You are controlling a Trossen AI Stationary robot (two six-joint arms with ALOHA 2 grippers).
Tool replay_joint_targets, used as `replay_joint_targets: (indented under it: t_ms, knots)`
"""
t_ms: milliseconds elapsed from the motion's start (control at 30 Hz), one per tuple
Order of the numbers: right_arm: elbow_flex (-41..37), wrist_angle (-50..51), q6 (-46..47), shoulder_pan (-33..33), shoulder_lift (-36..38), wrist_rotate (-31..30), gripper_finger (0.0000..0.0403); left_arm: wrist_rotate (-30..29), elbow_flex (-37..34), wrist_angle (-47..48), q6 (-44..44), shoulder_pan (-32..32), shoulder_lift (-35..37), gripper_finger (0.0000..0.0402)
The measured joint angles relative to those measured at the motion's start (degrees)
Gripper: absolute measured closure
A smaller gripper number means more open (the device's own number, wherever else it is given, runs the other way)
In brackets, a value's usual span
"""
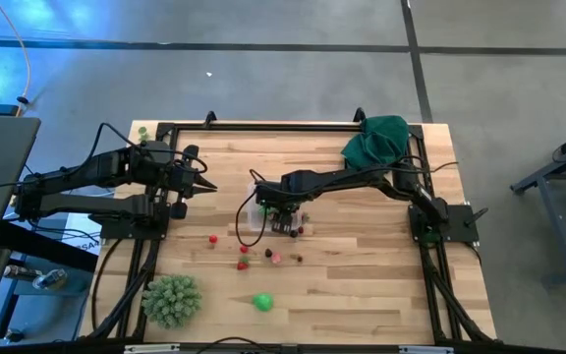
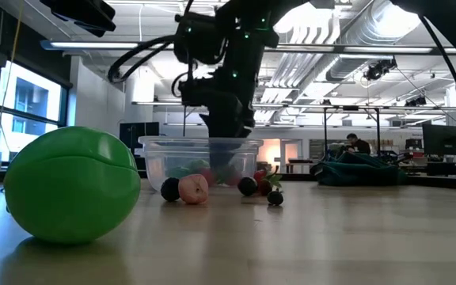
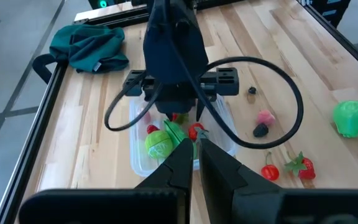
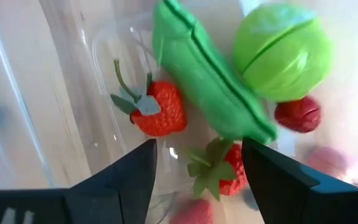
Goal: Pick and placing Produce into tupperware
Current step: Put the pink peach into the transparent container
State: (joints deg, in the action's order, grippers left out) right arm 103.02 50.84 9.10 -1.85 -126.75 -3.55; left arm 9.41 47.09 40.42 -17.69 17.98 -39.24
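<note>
The clear tupperware (image 1: 255,218) stands mid-table. It holds a green pea pod (image 4: 210,81), a lime-green round fruit (image 4: 283,53), two strawberries (image 4: 160,112) and a small red fruit (image 4: 298,114). My right gripper (image 4: 199,155) points down into the container and is open. One strawberry (image 4: 219,171) lies on the container floor between its fingers. More produce lies loose on the table nearer the front: red pieces (image 1: 243,264), a pink one (image 1: 276,258), a dark one (image 1: 298,259) and a green fruit (image 1: 262,302). My left gripper (image 1: 209,187) waits shut above the table, left of the container.
A large spiky pale-green ball (image 1: 172,300) sits at the near left. A dark green cloth (image 1: 376,141) lies bunched at the far right corner. A black frame rail (image 1: 263,125) runs along the table's far edge and sides. Bare wood lies right of the container.
</note>
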Motion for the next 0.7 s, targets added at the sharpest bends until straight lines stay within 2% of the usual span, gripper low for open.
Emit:
replay_joint_targets:
  t_ms: [167, 467, 567, 700]
  knots:
    - [0.0, -1.0, -0.1, 0.6, 3.0, -3.8, 0.0176, 0.0, 0.0, 0.0, 0.0, 0.0, 0.0, 0.0383]
    - [0.0, 0.6, -2.6, -0.4, 10.8, -15.0, 0.0176, 0.0, 0.0, 0.0, 0.0, 0.0, 0.0, 0.0383]
    - [0.0, 1.7, -3.1, -3.5, 12.6, -14.5, 0.0176, 0.0, 0.0, 0.0, 0.0, 0.0, 0.0, 0.0383]
    - [0.0, 3.8, -2.8, -9.2, 13.4, -9.0, 0.0176, 0.0, 0.0, 0.0, 0.0, 0.0, 0.0, 0.0383]
